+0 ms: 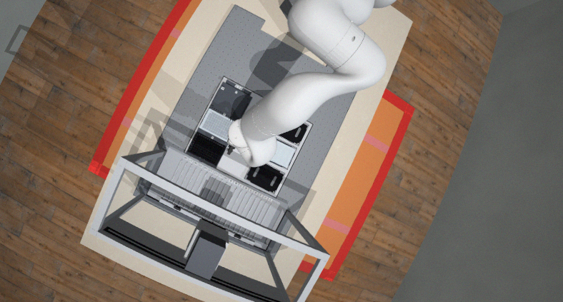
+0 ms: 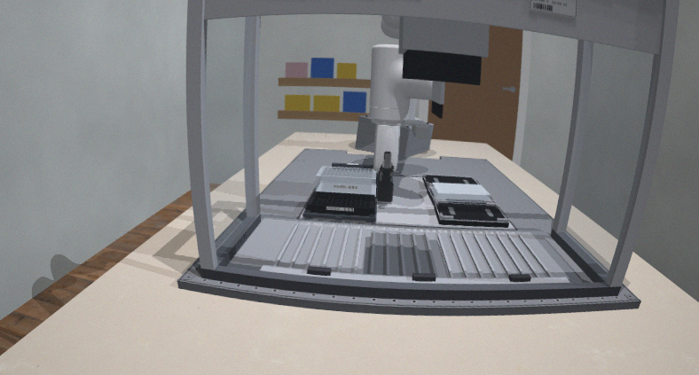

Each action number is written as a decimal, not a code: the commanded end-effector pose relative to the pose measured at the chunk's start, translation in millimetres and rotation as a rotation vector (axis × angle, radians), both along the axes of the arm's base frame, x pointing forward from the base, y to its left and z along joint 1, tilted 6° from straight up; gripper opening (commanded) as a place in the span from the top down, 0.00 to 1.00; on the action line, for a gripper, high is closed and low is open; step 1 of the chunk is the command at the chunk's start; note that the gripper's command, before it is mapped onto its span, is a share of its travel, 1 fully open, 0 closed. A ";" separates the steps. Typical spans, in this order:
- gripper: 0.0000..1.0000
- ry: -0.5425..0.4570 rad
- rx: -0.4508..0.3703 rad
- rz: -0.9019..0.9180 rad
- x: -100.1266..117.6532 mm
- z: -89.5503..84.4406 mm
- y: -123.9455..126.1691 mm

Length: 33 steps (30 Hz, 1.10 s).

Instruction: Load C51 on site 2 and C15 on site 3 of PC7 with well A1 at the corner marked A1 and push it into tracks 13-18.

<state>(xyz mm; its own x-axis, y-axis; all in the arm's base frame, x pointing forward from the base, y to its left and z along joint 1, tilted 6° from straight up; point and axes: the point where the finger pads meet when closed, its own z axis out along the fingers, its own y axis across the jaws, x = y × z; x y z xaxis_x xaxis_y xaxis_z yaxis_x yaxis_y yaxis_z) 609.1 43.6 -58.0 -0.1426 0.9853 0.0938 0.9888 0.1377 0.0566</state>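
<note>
A pale bench carries a grey deck, and the instrument's frame (image 2: 198, 128) fills the lower half of the top view. On the apron, left of centre in that view, lies carrier PC7 (image 1: 235, 100). Its site 1, toward the top of the frame, shows bare and dark. A white plate (image 1: 214, 123) is on site 2 and a black plate (image 1: 205, 147) on site 3, nearest the rails. Their labels are too small to read.

Right of centre, the nest row (image 1: 296, 133) holds only a pale plate (image 1: 282, 154), in the middle nest, which I take for C16.

The gripper (image 2: 384, 196) hangs low between carrier and nests, just beside the carrier's edge, fingers spread wide and grasping nothing.

Loading looks finished, so the step in hand is probably the push. To do it well, first square the carrier with the leftmost rails (image 2: 337, 245) in the exterior view. Then press at the handle end, low and straight, so neither plate lifts. The small lamp block (image 2: 318, 270) behind those tracks looks dark.
</note>
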 end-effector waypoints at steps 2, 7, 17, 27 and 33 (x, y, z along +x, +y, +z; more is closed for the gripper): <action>0.00 -0.002 0.000 0.000 1.2 0.6 -2.0; 0.00 -0.002 0.000 0.000 1.5 0.3 -4.5; 0.00 -0.002 0.000 0.000 2.1 0.0 -8.4; 0.00 -0.002 0.000 0.000 2.8 -0.5 -13.4; 0.00 -0.002 0.000 0.000 3.1 -0.7 -15.4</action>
<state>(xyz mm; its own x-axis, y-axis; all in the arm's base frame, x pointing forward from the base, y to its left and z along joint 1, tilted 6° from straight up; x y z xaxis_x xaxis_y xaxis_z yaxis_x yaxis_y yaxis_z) 611.2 29.3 -59.3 -0.1427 0.9853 0.0938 0.9888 0.1378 0.0566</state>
